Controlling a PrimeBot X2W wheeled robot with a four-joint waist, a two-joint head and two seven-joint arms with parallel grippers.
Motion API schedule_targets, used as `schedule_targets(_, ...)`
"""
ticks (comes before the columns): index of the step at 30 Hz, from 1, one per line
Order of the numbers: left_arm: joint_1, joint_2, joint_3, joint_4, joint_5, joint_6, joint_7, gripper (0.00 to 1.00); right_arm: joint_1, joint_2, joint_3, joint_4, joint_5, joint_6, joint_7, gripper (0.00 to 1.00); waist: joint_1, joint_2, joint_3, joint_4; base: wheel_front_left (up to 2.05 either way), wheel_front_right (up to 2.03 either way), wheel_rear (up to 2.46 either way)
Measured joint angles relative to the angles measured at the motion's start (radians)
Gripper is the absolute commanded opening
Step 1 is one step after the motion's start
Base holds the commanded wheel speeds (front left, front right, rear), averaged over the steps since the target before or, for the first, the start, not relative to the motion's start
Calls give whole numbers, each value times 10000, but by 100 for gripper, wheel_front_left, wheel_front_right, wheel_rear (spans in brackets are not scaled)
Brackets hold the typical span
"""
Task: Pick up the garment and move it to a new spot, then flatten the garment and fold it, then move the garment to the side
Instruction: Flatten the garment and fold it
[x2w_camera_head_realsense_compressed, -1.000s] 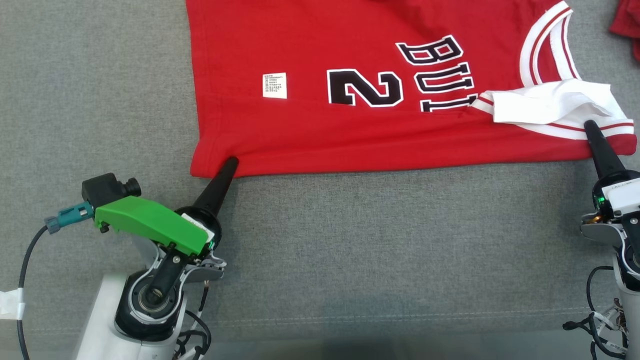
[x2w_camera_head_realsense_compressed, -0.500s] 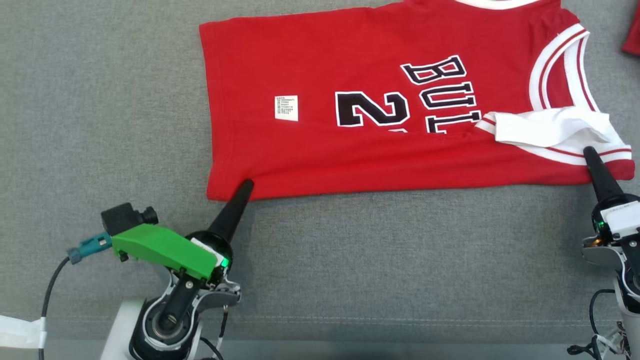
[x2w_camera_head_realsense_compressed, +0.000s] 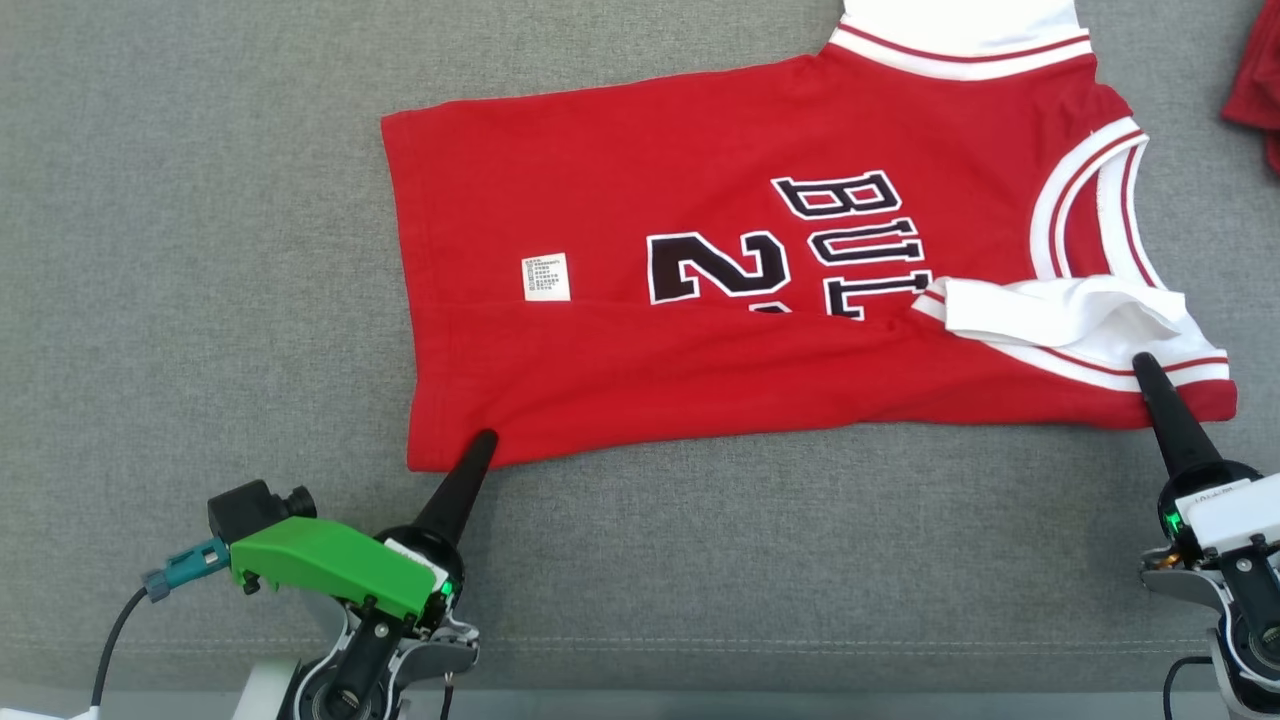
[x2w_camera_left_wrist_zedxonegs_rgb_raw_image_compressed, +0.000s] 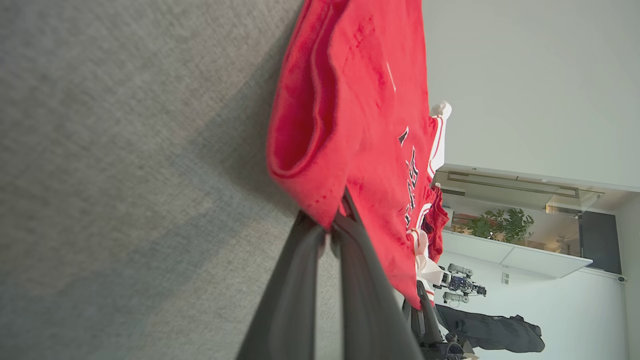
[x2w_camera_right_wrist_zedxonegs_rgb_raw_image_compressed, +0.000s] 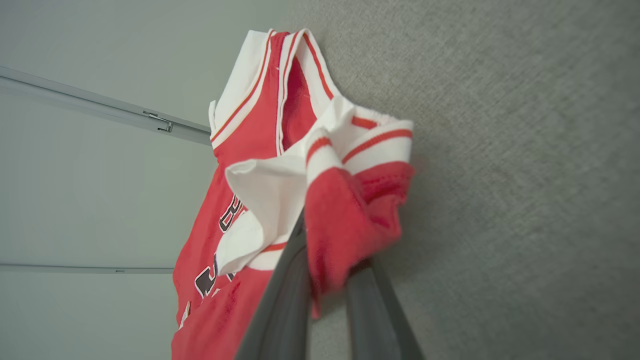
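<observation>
The garment (x2w_camera_head_realsense_compressed: 700, 200) is a red sleeveless jersey with white trim and black lettering, lying on the grey cloth surface (x2w_camera_head_realsense_compressed: 200, 250) with its near long side folded over onto itself. My left gripper (x2w_camera_head_realsense_compressed: 483, 442) is shut on the hem corner at the near left. The left wrist view shows the red hem (x2w_camera_left_wrist_zedxonegs_rgb_raw_image_compressed: 360, 100) pinched at my left gripper (x2w_camera_left_wrist_zedxonegs_rgb_raw_image_compressed: 334, 227). My right gripper (x2w_camera_head_realsense_compressed: 1142, 365) is shut on the shoulder by the white armhole trim. In the right wrist view the bunched red and white cloth (x2w_camera_right_wrist_zedxonegs_rgb_raw_image_compressed: 250, 125) hangs over my right gripper (x2w_camera_right_wrist_zedxonegs_rgb_raw_image_compressed: 329, 252).
Another red piece of cloth (x2w_camera_head_realsense_compressed: 1255, 80) lies at the far right edge. A stitched seam (x2w_camera_head_realsense_compressed: 700, 645) runs across the grey surface near its front edge, just beyond my wrists. A white label (x2w_camera_head_realsense_compressed: 545, 277) is on the jersey's left half.
Both grippers have drawn the jersey towards me across the grey surface, keeping their hold. Its far edge and collar trim have come into the head view.
</observation>
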Motion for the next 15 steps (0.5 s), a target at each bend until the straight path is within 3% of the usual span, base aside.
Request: schedule_targets(15,352,568,-261,-431,456,0,274,0,1081,-33,-656,-1091,111,-196,-21,7,0,0,175,-383,0,0,0)
